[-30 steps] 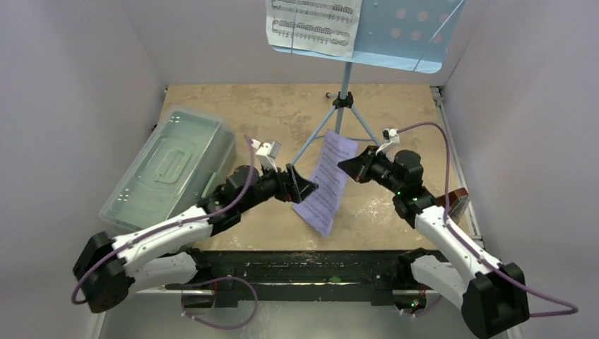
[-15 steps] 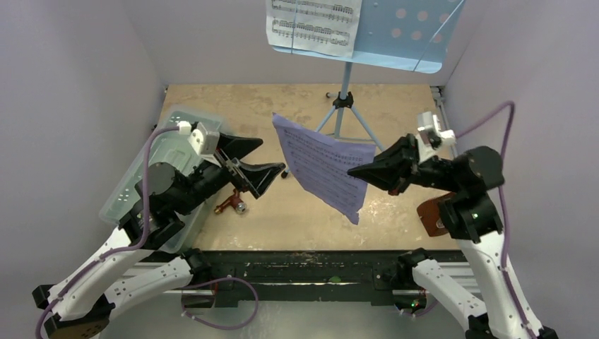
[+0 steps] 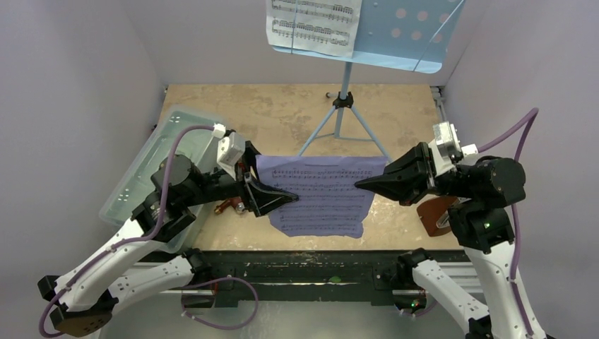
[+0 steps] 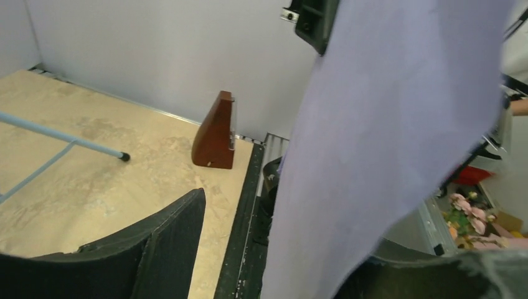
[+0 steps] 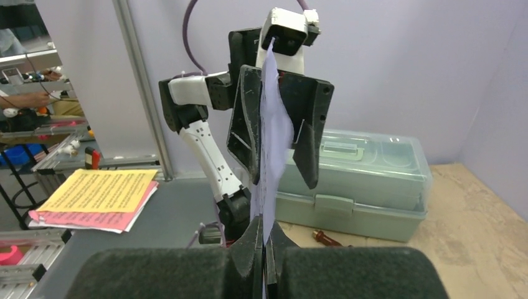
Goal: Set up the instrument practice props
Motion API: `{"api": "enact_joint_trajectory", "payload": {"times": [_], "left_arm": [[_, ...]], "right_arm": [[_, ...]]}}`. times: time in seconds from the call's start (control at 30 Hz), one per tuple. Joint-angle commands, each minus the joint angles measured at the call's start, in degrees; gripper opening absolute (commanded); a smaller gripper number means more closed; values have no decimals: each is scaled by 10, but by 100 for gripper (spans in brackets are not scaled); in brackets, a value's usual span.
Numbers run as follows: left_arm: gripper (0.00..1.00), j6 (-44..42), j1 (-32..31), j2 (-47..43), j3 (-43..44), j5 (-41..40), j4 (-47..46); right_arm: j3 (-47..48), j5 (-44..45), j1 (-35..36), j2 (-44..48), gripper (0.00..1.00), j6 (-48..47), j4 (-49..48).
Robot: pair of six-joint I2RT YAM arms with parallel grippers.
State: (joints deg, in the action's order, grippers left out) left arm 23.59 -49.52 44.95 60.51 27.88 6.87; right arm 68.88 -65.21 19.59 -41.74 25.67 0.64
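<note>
Top external showed the lilac paper sheet-music page (image 3: 321, 198), earlier drooping, held level; right jaws clamped its edge, left jaws stood apart around it.

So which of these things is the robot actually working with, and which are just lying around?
For the job: music stand, lilac page.
Lying about: clear box, white page, metronome.

Lilac page (image 3: 321, 201) is held in front of the music stand (image 3: 345, 81).
</note>
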Motion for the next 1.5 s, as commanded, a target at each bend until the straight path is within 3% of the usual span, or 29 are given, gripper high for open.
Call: {"api": "enact_joint_trajectory", "payload": {"times": [0.0, 0.1, 0.13, 0.2, 0.27, 0.33, 0.4, 0.6, 0.77, 1.03, 1.23, 1.47], "left_arm": [[48, 40, 1, -3, 0, 78, -76], [24, 45, 1, -2, 0, 75, -89], [20, 41, 1, -2, 1, 62, -86], [13, 20, 1, -4, 7, 4, -51], [0, -7, 1, -6, 13, -99, -8], [0, -22, 1, -3, 20, -199, 26], [0, -38, 1, 6, 26, -236, 41], [0, -54, 1, 33, 19, -198, 16], [0, -78, 1, 55, 29, -174, 27], [0, -115, 1, 74, 73, -114, 42], [0, -116, 1, 120, 131, -116, 6], [0, -87, 1, 159, 192, -153, -69]], "right_arm": [[-2, 40, 1, 9, 0, -18, 21], [1, 87, 0, 14, 0, -42, 59], [-1, 98, 1, 18, 4, -40, 64], [4, 178, 0, 26, 30, -57, 107], [8, 322, 1, 33, 55, -73, 167], [5, 516, 1, 29, 68, -66, 217], [7, 667, 0, 12, 77, -57, 256], [68, 829, 0, -77, 77, -83, 274], [173, 884, 0, -151, 76, -106, 274], [360, 913, -1, -235, 65, -102, 289], [503, 937, -9, -332, 60, -100, 317], [581, 870, -54, -401, 47, -63, 320]]}}
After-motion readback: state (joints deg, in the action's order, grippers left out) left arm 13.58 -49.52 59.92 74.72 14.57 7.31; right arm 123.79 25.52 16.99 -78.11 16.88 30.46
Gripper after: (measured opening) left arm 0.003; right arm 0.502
